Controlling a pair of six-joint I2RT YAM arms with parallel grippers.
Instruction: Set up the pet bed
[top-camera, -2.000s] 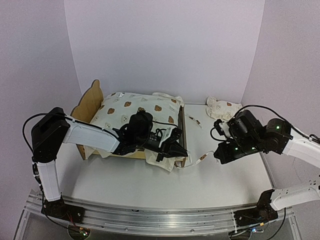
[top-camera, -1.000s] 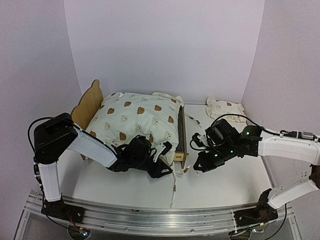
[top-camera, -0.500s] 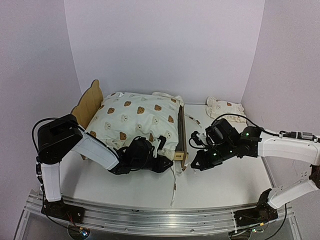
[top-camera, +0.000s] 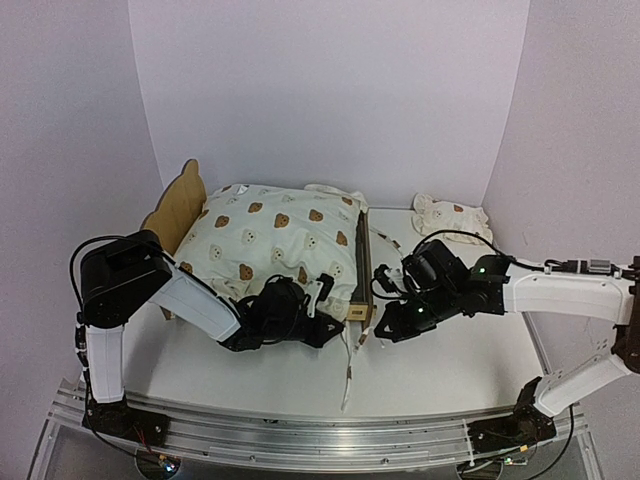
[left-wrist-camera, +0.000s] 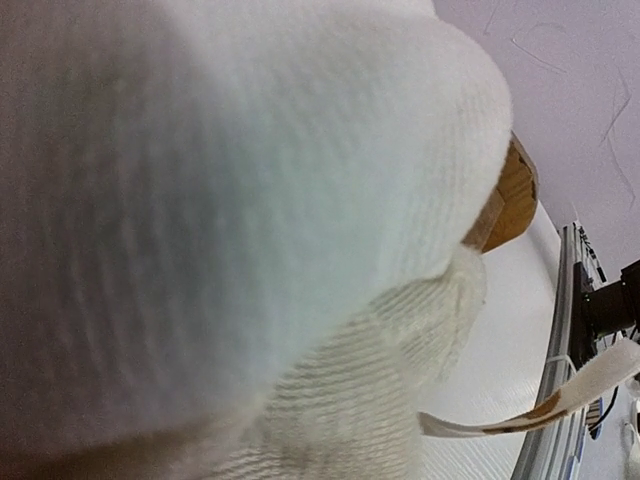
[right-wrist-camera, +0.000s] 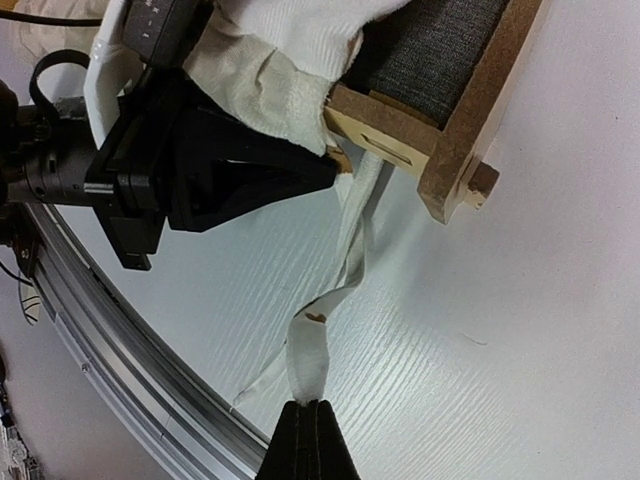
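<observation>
The pet bed (top-camera: 184, 198) is a plywood frame with a bear-ear headboard at the left; its foot corner (right-wrist-camera: 452, 150) and grey base (right-wrist-camera: 432, 48) show in the right wrist view. A cream bear-print cushion (top-camera: 275, 238) lies on it. My left gripper (top-camera: 335, 328) lies low at the cushion's near right corner and is shut on a tie string, with fabric (left-wrist-camera: 250, 200) filling its own view and hiding the fingers. My right gripper (right-wrist-camera: 312, 408) is shut on the end of a tie string (right-wrist-camera: 335, 285) that hangs from that corner, just right of the foot rail (top-camera: 362, 270).
A small ruffled bear-print pillow (top-camera: 450, 214) lies at the back right of the white table (top-camera: 470, 350). A second tie string (top-camera: 349, 378) trails toward the metal rail (top-camera: 300, 432) at the near edge. Both grippers sit close together at the bed's foot corner.
The left gripper came down off the cushion to the bed's near right corner and closed on a tie string. The right arm moved left to the foot rail, holding the string.
</observation>
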